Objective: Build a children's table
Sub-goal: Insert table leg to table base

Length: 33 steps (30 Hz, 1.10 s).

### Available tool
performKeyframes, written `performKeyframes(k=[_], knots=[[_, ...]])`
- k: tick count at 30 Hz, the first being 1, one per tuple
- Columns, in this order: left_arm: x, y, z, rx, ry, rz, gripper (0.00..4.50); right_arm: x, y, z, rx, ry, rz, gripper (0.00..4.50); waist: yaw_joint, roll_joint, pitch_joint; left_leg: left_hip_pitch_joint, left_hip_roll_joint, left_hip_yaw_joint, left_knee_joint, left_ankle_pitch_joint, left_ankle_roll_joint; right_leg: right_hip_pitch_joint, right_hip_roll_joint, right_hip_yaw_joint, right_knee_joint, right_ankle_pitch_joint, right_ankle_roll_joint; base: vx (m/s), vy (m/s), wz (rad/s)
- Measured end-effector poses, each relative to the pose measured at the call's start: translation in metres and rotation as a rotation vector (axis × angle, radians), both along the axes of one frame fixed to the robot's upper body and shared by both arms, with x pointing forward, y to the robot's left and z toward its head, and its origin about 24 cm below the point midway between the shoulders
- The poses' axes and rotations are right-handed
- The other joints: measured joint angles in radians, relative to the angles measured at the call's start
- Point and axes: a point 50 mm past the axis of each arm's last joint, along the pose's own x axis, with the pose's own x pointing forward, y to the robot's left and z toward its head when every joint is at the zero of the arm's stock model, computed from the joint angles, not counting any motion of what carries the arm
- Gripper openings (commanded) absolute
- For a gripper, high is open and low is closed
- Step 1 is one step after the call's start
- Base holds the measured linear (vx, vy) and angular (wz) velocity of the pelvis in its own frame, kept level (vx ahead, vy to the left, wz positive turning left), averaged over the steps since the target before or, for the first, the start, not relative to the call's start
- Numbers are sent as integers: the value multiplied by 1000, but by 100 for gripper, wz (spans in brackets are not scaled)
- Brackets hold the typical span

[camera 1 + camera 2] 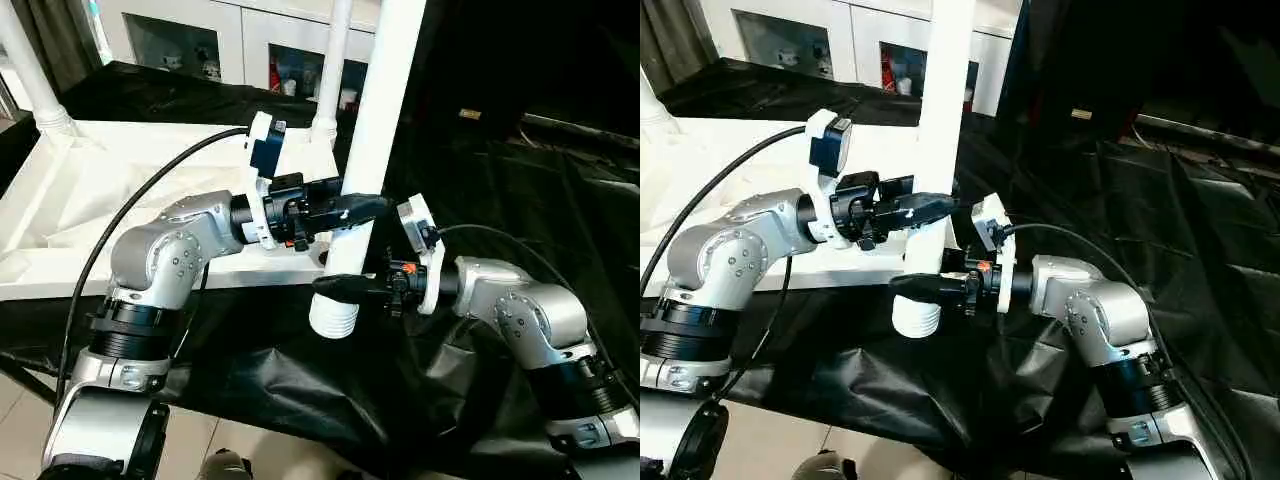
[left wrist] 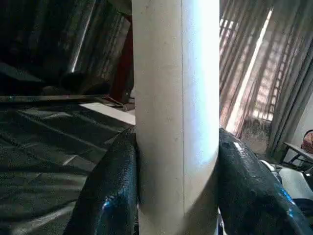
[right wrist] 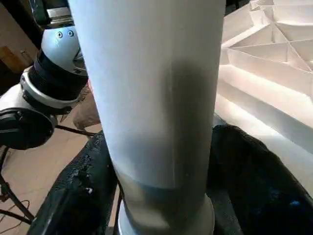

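Observation:
A long white tube leg (image 1: 385,120) stands upright off the near right corner of the upside-down white tabletop (image 1: 100,190), its ribbed end (image 1: 334,318) pointing down, just above the black cloth. My left gripper (image 1: 362,210) is shut on the leg at mid-height. My right gripper (image 1: 335,288) is shut on it lower down, just above the ribbed end. In the wrist views black fingers (image 2: 112,196) (image 3: 78,196) press both sides of the tube. Two other legs (image 1: 30,70) (image 1: 335,60) rise from the tabletop's far corners. The X-ribbed underside (image 3: 264,49) lies beside the held leg.
The black-draped work table (image 1: 500,200) stretches right and forward of the tabletop. A white cabinet with glass doors (image 1: 200,40) stands behind. A black cable (image 1: 130,220) arcs over my left forearm. Tiled floor (image 1: 20,420) shows below the table's near edge.

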Motion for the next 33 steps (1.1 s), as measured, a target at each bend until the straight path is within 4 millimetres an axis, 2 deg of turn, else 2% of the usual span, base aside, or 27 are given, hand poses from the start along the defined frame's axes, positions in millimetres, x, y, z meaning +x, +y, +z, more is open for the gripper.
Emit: performKeyframes(k=[2, 3, 6, 10, 24, 26, 33], knots=[[0, 0, 1, 0, -4, -2, 186, 0, 0, 0, 3, 1, 3, 309, 0, 0, 0, 0, 0, 0, 0, 0, 0, 0, 0, 0, 0, 0, 0, 0, 0, 0], [0, -1, 1, 0, -3, -2, 186, 0, 0, 0, 3, 2, 4, 281, 0, 0, 0, 0, 0, 0, 0, 0, 0, 0, 0, 0, 0, 0, 0, 0, 0, 0], [0, -1, 0, 0, -2, 0, 186, -1, 1, 0, 12, 13, 13, 270, 0, 0, 0, 0, 0, 0, 0, 0, 0, 0, 0, 0, 0, 0, 0, 0, 0, 0], [0, -2, 0, -3, -1, -2, 186, -2, 2, 0, 21, 24, 22, 228, 0, 0, 0, 0, 0, 0, 0, 0, 0, 0, 0, 0, 0, 0, 0, 0, 0, 0], [0, 0, 1, -1, 4, 7, 186, -1, 4, 0, 25, 15, 16, 227, 1, 0, 0, 0, 0, 0, 0, 0, 0, 0, 0, 0, 0, 0, 0, 0, 0, 0], [0, -1, 0, 0, 6, 5, 186, -2, 4, 0, 27, 26, 19, 273, 0, 0, 0, 0, 0, 0, 0, 0, 0, 0, 0, 0, 0, 0, 0, 0, 0, 0], [-1, -1, 1, 6, 3, -1, 186, -1, 4, 0, 26, 22, 7, 293, 0, 0, 0, 0, 0, 0, 0, 0, 0, 0, 0, 0, 0, 0, 0, 0, 0, 0]])
